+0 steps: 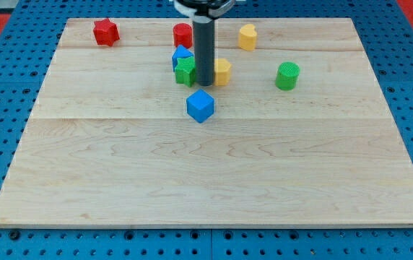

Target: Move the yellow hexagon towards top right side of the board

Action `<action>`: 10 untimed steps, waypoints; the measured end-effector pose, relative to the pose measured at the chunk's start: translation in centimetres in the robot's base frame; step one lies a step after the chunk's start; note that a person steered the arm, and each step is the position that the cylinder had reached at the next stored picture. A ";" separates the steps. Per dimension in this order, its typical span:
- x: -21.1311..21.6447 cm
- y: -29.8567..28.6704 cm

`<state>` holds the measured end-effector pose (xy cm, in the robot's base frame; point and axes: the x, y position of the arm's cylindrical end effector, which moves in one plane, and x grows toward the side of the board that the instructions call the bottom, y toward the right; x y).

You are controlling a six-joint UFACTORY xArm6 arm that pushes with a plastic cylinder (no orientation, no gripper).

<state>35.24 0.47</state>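
The yellow hexagon (223, 71) lies on the wooden board (206, 166) just above its middle, partly hidden by my rod. My tip (205, 81) rests on the board against the hexagon's left side, between it and a green star block (185, 71). A second yellow block (248, 36), rounded in shape, sits near the view's top, right of centre.
A blue block (180, 55) sits behind the green star block. A blue cube (200, 105) lies below my tip. A red cylinder (183, 35) and a red star block (106, 32) sit near the top edge. A green cylinder (287, 75) stands to the right.
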 end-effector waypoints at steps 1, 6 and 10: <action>-1.7 2.4; -5.9 5.4; -8.6 16.2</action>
<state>26.63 16.67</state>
